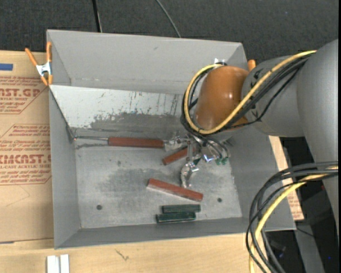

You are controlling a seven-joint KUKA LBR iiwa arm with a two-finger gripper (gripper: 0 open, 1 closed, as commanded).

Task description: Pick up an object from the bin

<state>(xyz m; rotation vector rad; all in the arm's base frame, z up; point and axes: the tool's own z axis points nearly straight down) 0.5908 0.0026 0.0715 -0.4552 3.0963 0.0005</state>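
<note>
Claw [187,176] just beside lowest red-brown bar [175,189]

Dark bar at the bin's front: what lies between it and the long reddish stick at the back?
Another reddish stick, lying slantwise and nearer the bar, as the camera view shows.

One camera above the grey bin [61,169], looking down, tilted toward its far and right walls, fairly near, arm [307,95] entering from bin's right

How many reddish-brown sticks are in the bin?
3: a long stick at the back, a short stick beside the end effector, a third stick at mid-floor. The arm may hide more.
</note>
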